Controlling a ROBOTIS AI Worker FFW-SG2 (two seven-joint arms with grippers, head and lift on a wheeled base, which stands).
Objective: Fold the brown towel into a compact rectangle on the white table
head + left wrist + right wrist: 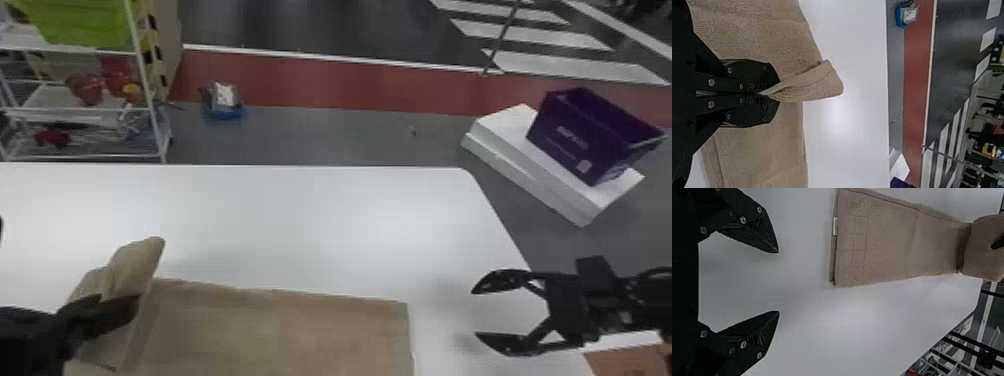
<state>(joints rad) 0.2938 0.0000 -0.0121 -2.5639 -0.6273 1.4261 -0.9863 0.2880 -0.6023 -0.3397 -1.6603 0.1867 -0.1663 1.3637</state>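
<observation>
1. The towel (280, 330) lies on the near part of the table (350, 225), a long strip running left to right, its left end raised.
2. It should handle light, soft and limp: nothing to break, little slip against the fingers, but apt to sag or crease wherever it isn't held.
3. The left gripper (775, 94) is at that left end, fingers closed on a pinch of cloth; a rounded flap stands out past them towards the far side.
4. The right gripper (475, 313) is over the table, just off the towel's right end, fingers wide apart and with nothing between them.
5. For the fold, I'd keep the left hold and carry that end over to the right, low and level. If the right gripper helps, the right end's corners look the best place to take or steady it; a one-point pinch could twist the layers.
6. The towel is plain brown with a fine, nubbly pile. Lines of stitching make a grid near its right end, where the edges look layered, and a small white tag (835, 226) sits on that edge.
</observation>
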